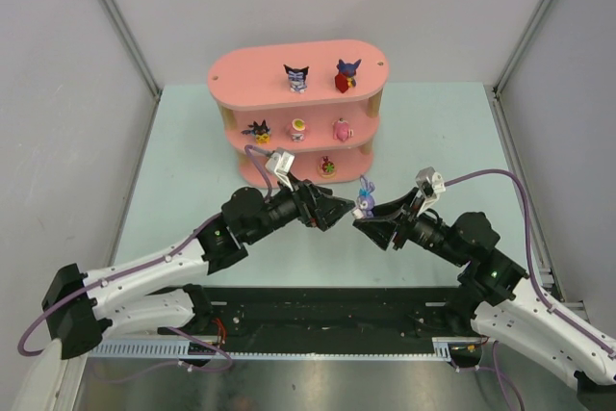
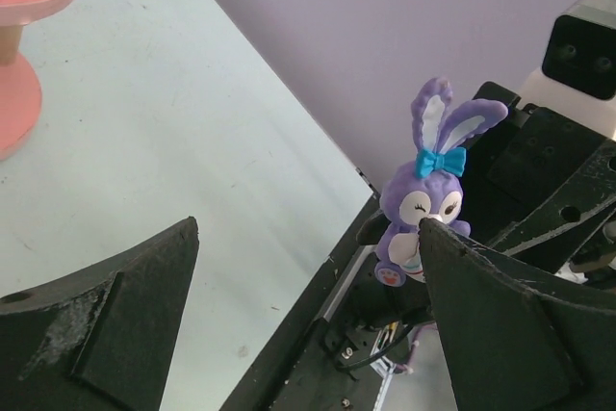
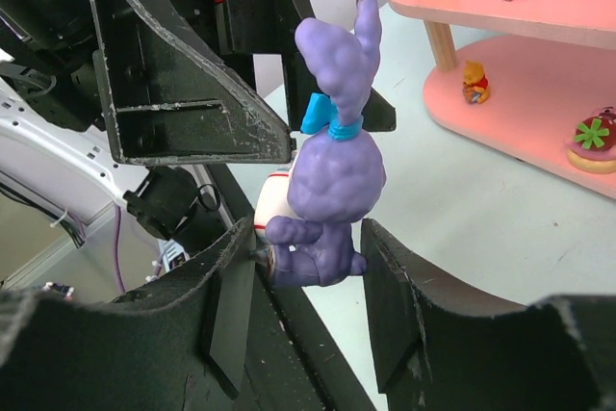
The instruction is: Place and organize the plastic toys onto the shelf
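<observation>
The purple rabbit sits mid-frame in the top view, pinched low by our right gripper. We should centre our left gripper, spread wide beside it, on the body before closing. The pink shelf stands above.

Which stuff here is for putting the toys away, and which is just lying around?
For the job:
rabbit, held in the right gripper
left gripper, open
pink shelf
toys already on it

Just there:
table
purple cables
</observation>
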`<state>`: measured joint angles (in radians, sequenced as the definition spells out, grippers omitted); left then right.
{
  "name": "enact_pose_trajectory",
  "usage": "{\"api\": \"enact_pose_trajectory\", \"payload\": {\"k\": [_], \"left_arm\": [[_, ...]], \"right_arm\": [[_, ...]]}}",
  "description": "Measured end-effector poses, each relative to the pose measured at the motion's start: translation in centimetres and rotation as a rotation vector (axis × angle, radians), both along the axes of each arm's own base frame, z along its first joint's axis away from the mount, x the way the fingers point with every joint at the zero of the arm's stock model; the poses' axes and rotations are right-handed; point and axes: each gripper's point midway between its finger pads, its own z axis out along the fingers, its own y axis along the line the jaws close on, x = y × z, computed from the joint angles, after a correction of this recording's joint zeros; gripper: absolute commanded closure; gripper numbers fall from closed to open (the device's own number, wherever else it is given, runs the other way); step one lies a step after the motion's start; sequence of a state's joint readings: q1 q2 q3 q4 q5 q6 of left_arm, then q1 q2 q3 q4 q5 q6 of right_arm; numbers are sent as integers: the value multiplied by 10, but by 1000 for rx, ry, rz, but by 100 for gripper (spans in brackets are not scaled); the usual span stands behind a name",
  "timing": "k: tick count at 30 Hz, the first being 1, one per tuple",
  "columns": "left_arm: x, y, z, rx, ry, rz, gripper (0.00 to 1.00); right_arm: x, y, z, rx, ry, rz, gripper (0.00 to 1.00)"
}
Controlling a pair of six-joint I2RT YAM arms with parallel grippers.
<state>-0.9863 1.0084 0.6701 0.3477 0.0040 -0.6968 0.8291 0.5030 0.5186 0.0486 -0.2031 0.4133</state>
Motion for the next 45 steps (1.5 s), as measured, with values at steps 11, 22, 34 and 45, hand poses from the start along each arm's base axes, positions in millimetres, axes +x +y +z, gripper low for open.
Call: {"api": "enact_pose_trajectory", "payload": {"k": [11,22,34,45], "left_arm": [[9,15,7,37,-33,78,0],[3,5,66,26,-180,34,0],[-21,-22,29,192,-194,-77,5],[-15,-30,22,220,-177,-59,18]], "right_arm": [[0,0,-3,-22,11,-1,100],[3,2,-11,-51,17,-1,100],[3,2,-12,-55,21,-1,100],[3,2,-11,-53,19,-1,100]]}}
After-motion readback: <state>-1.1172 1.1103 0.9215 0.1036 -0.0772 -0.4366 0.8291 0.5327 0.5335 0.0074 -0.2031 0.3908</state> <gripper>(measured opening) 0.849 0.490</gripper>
